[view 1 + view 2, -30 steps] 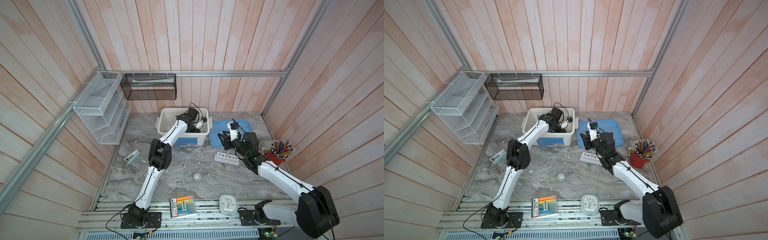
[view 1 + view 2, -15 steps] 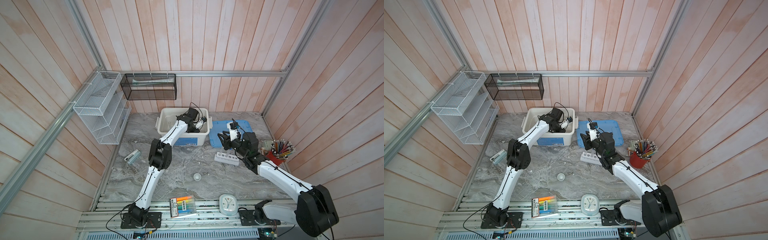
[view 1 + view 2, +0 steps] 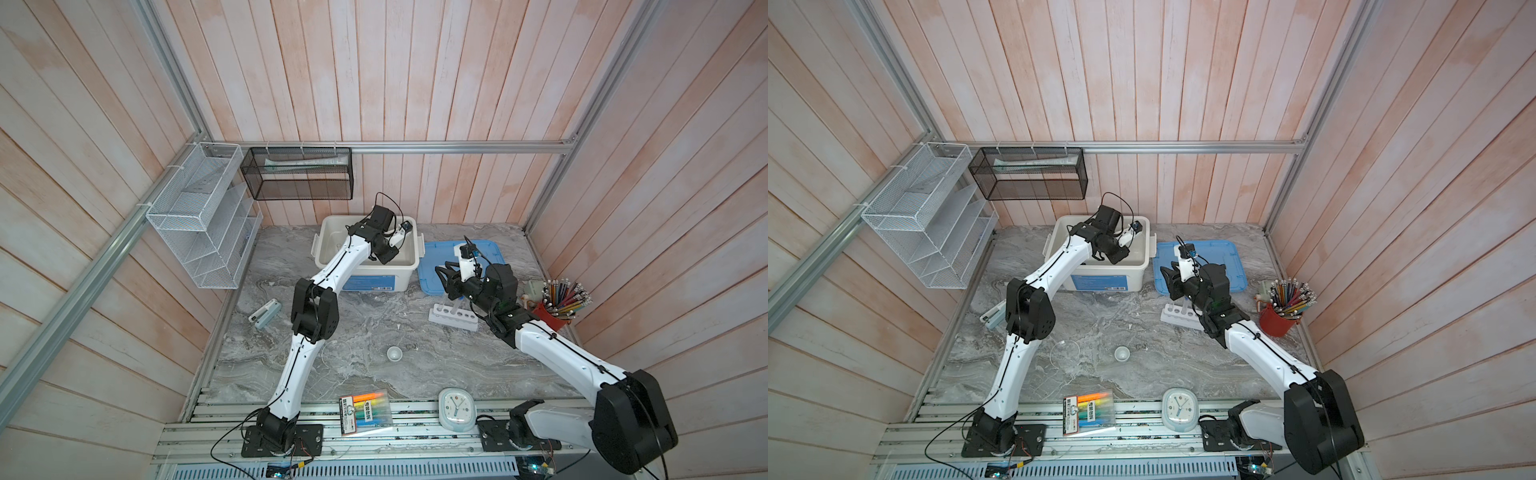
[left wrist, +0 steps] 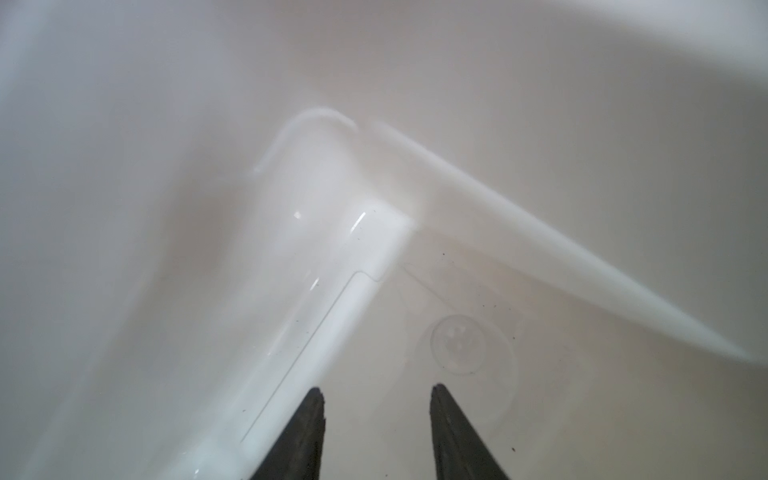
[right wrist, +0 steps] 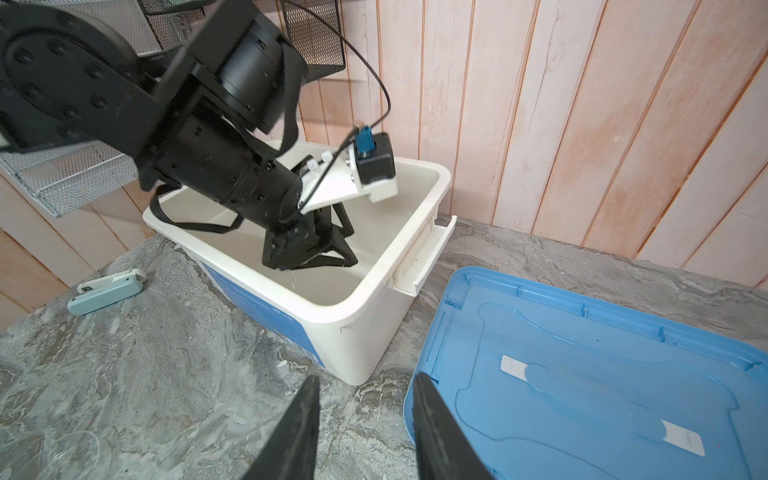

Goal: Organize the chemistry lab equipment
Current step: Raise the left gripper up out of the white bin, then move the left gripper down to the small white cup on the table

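My left gripper reaches down into the white bin and stands open with nothing between its fingers. A faint round outline shows on the bin's floor, just past one fingertip; I cannot tell what it is. My right gripper hangs open and empty over the table, between the bin and the blue lid. In both top views the white six-hole rack lies below the right gripper. The tiny white bowl and the clear round dish sit mid-table.
A red cup of pencils stands at the right wall. A round white clock and a pack of markers lie at the front edge. A pale stapler lies left of the left arm. Wire baskets hang on the left wall.
The left gripper's jaws have opened inside the bin. The left arm has risen a little, and the right gripper is as it was.
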`<state>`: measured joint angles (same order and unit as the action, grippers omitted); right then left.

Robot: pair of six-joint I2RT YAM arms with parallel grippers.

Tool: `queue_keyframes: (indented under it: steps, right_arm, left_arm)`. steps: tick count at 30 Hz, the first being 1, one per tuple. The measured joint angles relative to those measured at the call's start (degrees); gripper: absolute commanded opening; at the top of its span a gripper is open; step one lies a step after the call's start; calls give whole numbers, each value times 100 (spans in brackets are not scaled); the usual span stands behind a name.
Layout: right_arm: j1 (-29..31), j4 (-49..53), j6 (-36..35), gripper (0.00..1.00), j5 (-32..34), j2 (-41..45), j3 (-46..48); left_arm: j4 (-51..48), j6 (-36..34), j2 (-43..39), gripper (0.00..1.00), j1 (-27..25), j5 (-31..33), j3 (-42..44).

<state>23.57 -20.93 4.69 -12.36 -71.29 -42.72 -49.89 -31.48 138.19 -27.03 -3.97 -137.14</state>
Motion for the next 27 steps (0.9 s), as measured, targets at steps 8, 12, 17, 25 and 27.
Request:
queue_keyframes:
  steps: [8,12,17,25,27]
  right_arm:
    - [39,208,-2,38,-17,212,-164]
    - [98,337,-20,38,-11,348,-192]
    - [142,516,-22,38,11,435,-201]
    - [179,730,-24,38,76,450,-201]
    - [179,791,-37,38,114,450,-201]
  left_arm:
    - [463,90,-1508,44,13,72,791]
    - [710,188,-2474,44,11,79,1729]
    - [968,415,-3919,44,-17,-39,3388]
    - [887,931,-5670,43,-485,-243,5919]
    - [813,1113,-5869,43,-647,-339,6452]
